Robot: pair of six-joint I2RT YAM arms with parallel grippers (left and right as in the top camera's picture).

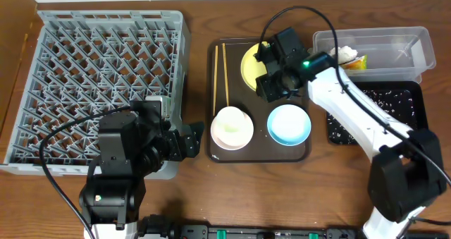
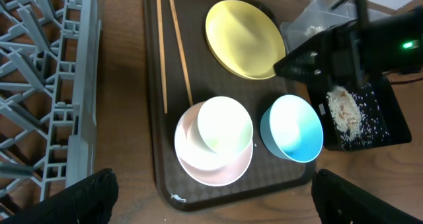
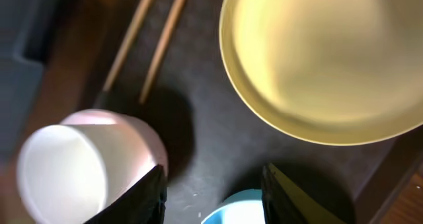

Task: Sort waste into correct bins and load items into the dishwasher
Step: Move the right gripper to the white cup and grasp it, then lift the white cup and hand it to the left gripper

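Our right gripper (image 3: 213, 174), fingers half spread and empty, hangs over the brown tray (image 3: 198, 141) with the yellow plate (image 3: 317, 59) just ahead, nearer it than our wide-spread left gripper (image 2: 213, 191).

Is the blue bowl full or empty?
Empty. The blue bowl stands upright on the brown tray, showing only its bare blue inside.

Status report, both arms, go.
Left gripper open, beside the dish rack. Right gripper open, empty, low over the yellow plate's edge. Plate, blue bowl, white cup, chopsticks all on the brown tray; nothing in the rack. Nothing obstructing.
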